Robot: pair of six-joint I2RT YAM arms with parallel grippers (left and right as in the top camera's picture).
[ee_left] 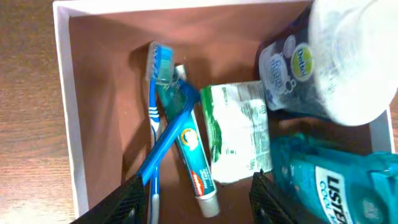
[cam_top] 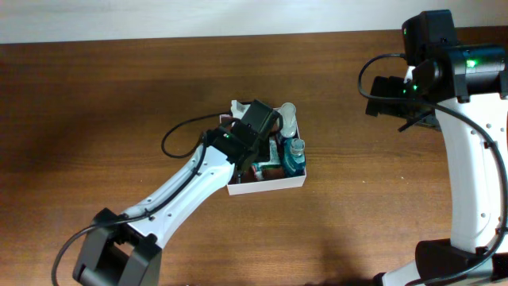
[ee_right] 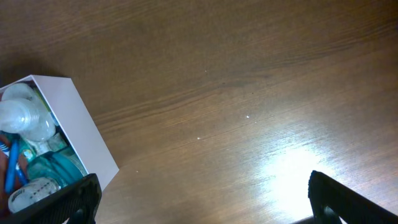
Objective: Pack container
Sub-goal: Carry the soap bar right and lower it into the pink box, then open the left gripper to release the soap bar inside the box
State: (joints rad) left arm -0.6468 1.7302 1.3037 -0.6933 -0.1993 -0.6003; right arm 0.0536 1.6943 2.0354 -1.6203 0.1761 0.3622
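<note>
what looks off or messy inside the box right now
Nothing is spilled or broken. One oddity in the container: a blue toothbrush lies slanted across the toothpaste tube and the other toothbrush instead of lying alongside them.

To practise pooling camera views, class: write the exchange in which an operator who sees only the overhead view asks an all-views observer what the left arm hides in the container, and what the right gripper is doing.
Operator: The left arm covers the container. What lies under it?
Observer: Left wrist view: a blue toothbrush lies against a toothpaste tube on the container's floor.
Operator: Is the right gripper carrying anything?
Observer: Right wrist view: no, it is open over bare table.
</note>
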